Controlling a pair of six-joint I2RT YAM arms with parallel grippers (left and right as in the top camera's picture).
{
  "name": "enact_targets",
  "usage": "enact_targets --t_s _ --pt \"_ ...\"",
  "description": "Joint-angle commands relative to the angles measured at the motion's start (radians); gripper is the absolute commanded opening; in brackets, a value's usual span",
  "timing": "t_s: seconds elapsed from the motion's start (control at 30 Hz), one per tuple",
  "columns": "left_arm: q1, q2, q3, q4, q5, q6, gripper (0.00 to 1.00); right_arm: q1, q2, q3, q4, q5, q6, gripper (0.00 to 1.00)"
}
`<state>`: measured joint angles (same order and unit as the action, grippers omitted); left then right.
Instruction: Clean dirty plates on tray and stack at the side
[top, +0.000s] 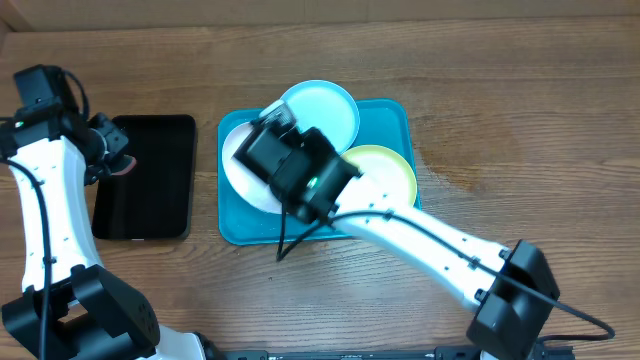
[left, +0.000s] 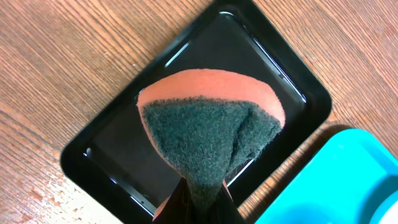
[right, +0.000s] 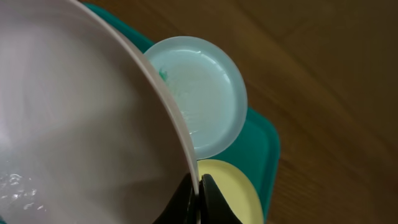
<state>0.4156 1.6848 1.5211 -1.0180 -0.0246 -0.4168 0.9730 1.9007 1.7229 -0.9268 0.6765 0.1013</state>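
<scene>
Right gripper (right: 199, 190) clamped on the round white plastic plate (right: 74, 124), left gripper (left: 200, 202) squeezing the orange sponge with a dark green scouring face (left: 208, 124)!

The right fingers are pinched tight on the white plate's rim. The plate is at the left end of the large turquoise rectangular plastic tray (top: 392, 112) and looks tipped up toward the wrist camera, though from above the arm hides too much to be sure it is off the tray floor. Beyond it, the round pale blue plastic plate (right: 202, 93) lies at the tray's far side with a small teal smear near its edge. The round yellow-green plastic plate (top: 388, 172) lies at the right end. Over on the left, the sponge is held above the small black rectangular tray (left: 298, 93), just beside the turquoise one on the wooden table (top: 520, 100).
</scene>
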Motion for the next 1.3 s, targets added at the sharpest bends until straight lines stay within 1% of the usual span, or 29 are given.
enact_targets --t_s 0.0,0.1,0.2,0.37,0.47,0.53,0.57,0.6,0.63,0.67,0.7,0.73,0.8,0.83,0.97,1.03,1.1,1.2,1.27 --pt "0.016 0.004 -0.010 0.006 0.037 -0.010 0.04 0.066 -0.022 0.022 0.011 0.402 -0.111 0.04" --pt "0.016 0.004 -0.010 0.009 0.037 -0.010 0.04 0.107 -0.022 0.022 0.040 0.505 -0.199 0.04" --pt "0.016 0.006 -0.010 0.010 0.044 -0.011 0.04 0.145 -0.022 0.021 0.099 0.577 -0.325 0.04" --pt "0.016 0.009 -0.010 0.009 0.045 -0.010 0.04 0.166 -0.022 0.022 0.195 0.630 -0.423 0.04" --pt "0.016 0.009 -0.010 0.010 0.044 -0.010 0.04 0.166 -0.022 0.021 0.198 0.631 -0.418 0.04" --pt "0.016 0.009 -0.010 0.010 0.044 -0.010 0.04 0.166 -0.022 0.021 0.197 0.631 -0.390 0.04" --pt "0.016 0.009 -0.010 0.010 0.044 -0.010 0.04 0.166 -0.022 0.021 0.192 0.625 -0.335 0.04" --pt "0.016 0.009 -0.010 0.010 0.044 -0.010 0.04 0.163 -0.022 0.018 0.170 0.591 -0.246 0.04" --pt "0.016 0.009 -0.010 0.009 0.044 -0.010 0.04 0.154 -0.022 0.016 0.129 0.509 -0.141 0.04" --pt "0.016 0.009 -0.010 0.009 0.045 -0.010 0.04 0.136 -0.022 0.010 0.093 0.386 -0.056 0.04" --pt "0.016 0.009 -0.010 0.009 0.045 -0.010 0.04 0.105 -0.020 -0.007 0.083 0.220 -0.007 0.04" --pt "0.016 0.009 -0.010 0.009 0.045 -0.010 0.04 0.050 -0.011 -0.032 0.097 0.011 -0.005 0.04" --pt "0.016 0.009 -0.010 0.009 0.050 -0.010 0.04 -0.040 0.009 -0.046 0.077 -0.237 -0.026 0.04" --pt "0.016 0.009 -0.010 0.008 0.055 -0.010 0.04 -0.090 0.014 -0.046 0.044 -0.325 -0.018 0.04" --pt "0.016 0.009 -0.010 0.008 0.078 -0.010 0.04 -0.300 0.013 -0.045 -0.046 -0.549 0.080 0.04" --pt "0.016 0.009 -0.010 0.008 0.077 -0.010 0.04 -0.406 0.012 -0.044 -0.072 -0.678 0.082 0.04" --pt "0.016 0.009 -0.010 0.008 0.077 -0.010 0.04 -0.563 0.012 -0.045 -0.111 -0.851 0.082 0.04" --pt "0.016 0.009 -0.010 0.008 0.077 -0.010 0.04 -0.738 0.012 -0.045 -0.155 -0.978 0.082 0.04" --pt "0.016 0.009 -0.010 0.009 0.077 -0.010 0.04 -0.858 0.013 -0.045 -0.192 -1.012 0.082 0.04"
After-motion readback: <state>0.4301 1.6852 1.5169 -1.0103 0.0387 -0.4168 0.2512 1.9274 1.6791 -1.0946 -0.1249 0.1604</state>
